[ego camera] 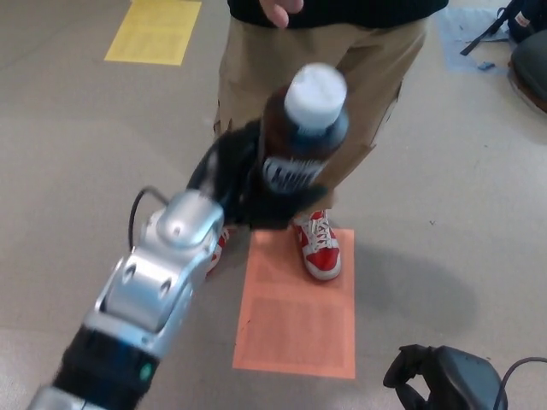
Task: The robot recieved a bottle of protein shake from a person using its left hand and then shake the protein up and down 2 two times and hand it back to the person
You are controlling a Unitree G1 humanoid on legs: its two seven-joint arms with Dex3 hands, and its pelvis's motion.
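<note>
A person (320, 51) in red shoes (318, 247) stands close ahead by an orange mat (299, 316). Our left hand (244, 184) reaches out, fingers wrapped around the bottle (301, 132). Our right hand (444, 382) hangs low; we cannot tell its fingers.

Floor (68, 171): plain beige, no visible damage. An orange rectangular mat (299, 316) lies at centre, long side running toward 12 o'clock. A red-and-white sneaker (320, 246) rests on the mat's 12 o'clock edge. A yellow rectangular mat (154, 32) lies at 11 o'clock, well apart from the orange one. Dark equipment with a strap (517, 26) sits at 1 o'clock, partly cut off by the frame edge.
</note>
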